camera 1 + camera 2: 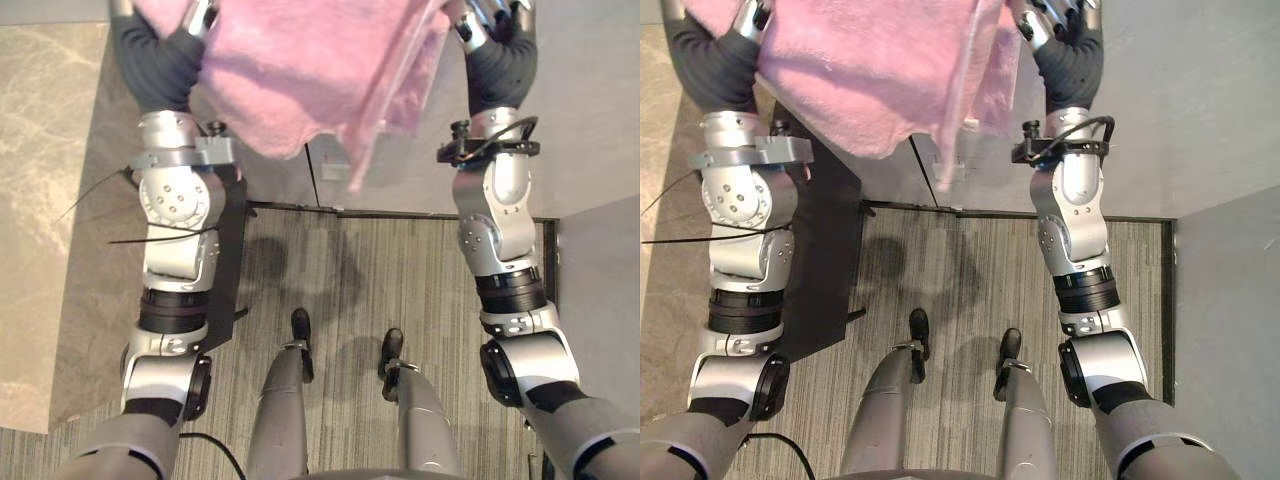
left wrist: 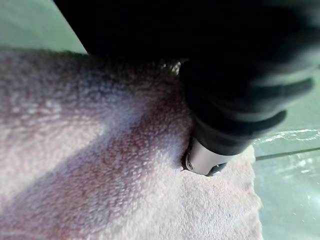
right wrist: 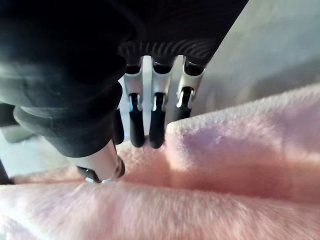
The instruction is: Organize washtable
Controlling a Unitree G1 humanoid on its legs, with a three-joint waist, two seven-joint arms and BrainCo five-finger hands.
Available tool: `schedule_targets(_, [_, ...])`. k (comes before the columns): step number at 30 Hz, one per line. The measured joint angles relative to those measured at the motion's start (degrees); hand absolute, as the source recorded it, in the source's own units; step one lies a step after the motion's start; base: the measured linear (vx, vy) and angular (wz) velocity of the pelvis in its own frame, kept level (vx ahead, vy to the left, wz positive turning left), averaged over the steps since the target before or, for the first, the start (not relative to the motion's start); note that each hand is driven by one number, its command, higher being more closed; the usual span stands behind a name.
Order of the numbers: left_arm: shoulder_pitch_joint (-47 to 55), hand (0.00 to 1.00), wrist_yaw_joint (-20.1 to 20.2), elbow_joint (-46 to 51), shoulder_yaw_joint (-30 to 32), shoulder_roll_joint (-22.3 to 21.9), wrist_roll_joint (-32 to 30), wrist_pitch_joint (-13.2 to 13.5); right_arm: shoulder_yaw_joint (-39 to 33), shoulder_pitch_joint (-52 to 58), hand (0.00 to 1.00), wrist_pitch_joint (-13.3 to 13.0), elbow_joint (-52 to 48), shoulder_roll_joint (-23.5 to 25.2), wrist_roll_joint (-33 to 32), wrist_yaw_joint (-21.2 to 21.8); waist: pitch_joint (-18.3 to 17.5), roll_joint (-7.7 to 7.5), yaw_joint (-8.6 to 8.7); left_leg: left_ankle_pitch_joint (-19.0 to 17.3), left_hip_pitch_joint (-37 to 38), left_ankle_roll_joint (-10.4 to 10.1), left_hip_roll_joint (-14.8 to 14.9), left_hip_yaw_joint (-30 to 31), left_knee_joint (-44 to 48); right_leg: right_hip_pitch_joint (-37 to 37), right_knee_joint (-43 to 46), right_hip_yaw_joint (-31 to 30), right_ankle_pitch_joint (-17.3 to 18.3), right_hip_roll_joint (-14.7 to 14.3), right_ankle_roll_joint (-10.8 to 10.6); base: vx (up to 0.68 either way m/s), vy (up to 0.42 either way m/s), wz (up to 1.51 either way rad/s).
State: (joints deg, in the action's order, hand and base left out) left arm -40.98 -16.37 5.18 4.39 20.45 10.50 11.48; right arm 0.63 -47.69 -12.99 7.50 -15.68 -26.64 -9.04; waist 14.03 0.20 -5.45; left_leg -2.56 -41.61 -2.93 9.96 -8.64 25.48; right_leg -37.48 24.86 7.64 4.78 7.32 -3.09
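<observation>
**Spotter:** While you let go of the towel (image 1: 300, 80) at twelve o'clock, stretched between both hands, it already hangs over its rail.

**Caller:** Grip check?

**Spotter:** Your left hand (image 1: 200, 15) sits at eleven o'clock. Its thumb (image 2: 202, 160) is dug into the pile, and the hand is opening, though its fingers are hidden behind the cloth. Your right hand (image 1: 478, 25) is at one o'clock, with its fingers (image 3: 137, 125) curled down into a fold and the thumb opposite. That one is letting go of the towel.

**Caller:** How far along?

**Spotter:** Nearly done, I'd say. You have the towel lifted and spread, one corner drooping toward six o'clock. Letting go and drawing your hands back is all that's left for you.
</observation>
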Motion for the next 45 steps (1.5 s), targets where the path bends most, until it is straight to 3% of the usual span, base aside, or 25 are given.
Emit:
schedule_targets(8, [6.7, 0.00, 1.4, 6.4, 0.9, 0.4, -0.2, 0.0, -1.6, 12.7, 0.00, -0.3, -9.0, -2.8, -1.3, 2.8, -0.7, 0.01, 0.20, 0.0, 0.0, 0.0, 0.1, -0.1, 0.2, 0.0, 0.1, -0.1, 0.0, 0.0, 0.0, 0.00, -0.004, 0.00])
schedule_targets(11, [11.2, 0.00, 2.0, 9.2, 0.9, 0.4, -1.5, 0.0, -3.2, 20.0, 0.00, -0.3, -10.6, -2.5, -2.1, 4.2, -2.5, -0.11, 0.20, 0.0, 0.2, 0.0, 0.0, -0.1, 0.1, 0.2, 0.1, -0.1, 0.0, 0.0, 0.0, 0.00, 0.000, 0.00])
schedule_targets(16, [22.6, 0.00, 5.2, 13.5, 1.0, -0.2, -4.3, -0.5, -4.3, 32.6, 0.00, -0.3, -14.1, 1.5, -1.9, 7.0, -4.6, -0.27, 0.58, -0.1, 3.1, 0.0, -0.2, -0.4, -1.2, 2.5, 0.1, -0.1, 0.7, 0.3, -0.2, 0.00, -0.024, 0.03])
schedule_targets(20, [34.9, 0.00, 9.8, 16.8, 1.3, -4.0, -7.3, -2.0, -3.2, 43.7, 0.00, -0.1, -16.3, 5.7, -0.3, 10.6, -6.0, -0.31, 1.50, -0.4, 6.3, -0.1, -0.3, -1.2, -2.8, 5.1, -0.3, -0.2, 1.8, 0.6, 0.0, 0.01, -0.033, 0.01])
schedule_targets(25, [46.6, 0.00, 13.6, 18.2, 1.5, -7.0, -11.0, -3.3, 5.6, 54.4, 0.00, 1.0, -18.0, 8.6, -0.6, 16.3, -7.3, -0.26, 1.53, -0.4, 10.9, -0.2, -0.4, -1.8, -4.5, 9.1, -1.2, -0.2, 2.2, 0.6, -0.6, 0.05, -0.032, -0.01])
schedule_targets(28, [52.8, 0.00, 16.2, 20.3, 1.4, -6.9, -10.0, -2.2, 13.2, 58.5, 0.00, 1.9, -18.3, 9.2, -4.3, 20.4, -8.0, -0.15, 1.50, -0.5, 12.8, -0.3, -0.5, -1.7, -5.3, 11.1, -1.9, 0.1, 2.3, 0.6, -0.6, 0.06, -0.020, 0.04])
schedule_targets(30, [57.0, 0.00, 19.3, 21.3, 1.0, -6.8, -2.7, 0.2, 19.1, 61.3, 0.00, 2.6, -21.0, 9.2, -7.8, 24.0, -8.6, 0.13, 1.40, -0.5, 14.9, -0.3, -1.0, -1.7, -6.3, 13.2, -2.3, 0.3, 2.4, 1.0, -0.9, 0.07, -0.001, 0.09])
schedule_targets(34, [58.8, 0.00, 23.9, 21.6, -1.2, -6.5, 8.0, 4.1, 25.4, 60.6, 0.00, 2.5, -26.3, 9.1, -11.8, 27.7, -10.4, 0.25, 1.35, -0.6, 16.5, -0.2, -1.5, -1.8, -7.7, 14.9, -3.2, 0.9, 2.6, 1.5, -1.0, 0.03, 0.006, 0.11])
schedule_targets(37, [56.7, 0.00, 25.1, 21.1, -4.1, -5.7, 14.1, 5.7, 27.4, 54.3, 0.00, 1.9, -26.8, 9.2, -12.2, 27.2, -11.3, 0.50, 1.37, -0.3, 17.0, -0.4, -1.5, -2.9, -8.7, 15.1, -3.3, 1.3, 2.6, 2.0, -1.1, 0.01, 0.002, 0.10])
schedule_targets(42, [45.2, 0.00, 24.5, 15.1, -9.5, -4.3, 20.5, 6.5, 27.0, 38.4, 0.00, -1.2, -22.4, 10.1, -11.0, 20.9, -11.7, 0.75, 1.16, 1.9, 13.2, -0.4, -1.8, -3.3, -9.8, 10.2, -1.9, 1.2, 2.3, 2.5, -1.0, -0.03, -0.017, 0.04])
schedule_targets(45, [31.9, 0.00, 22.2, 8.2, -11.8, -1.8, 21.6, 6.6, 25.7, 28.1, 0.00, -2.0, -16.6, 11.0, -9.0, 15.6, -11.6, 0.78, 1.15, 4.4, 9.7, 0.6, -1.9, -3.6, -10.6, 5.8, -1.5, 0.9, 0.9, 2.5, -0.8, 0.00, -0.020, -0.02])
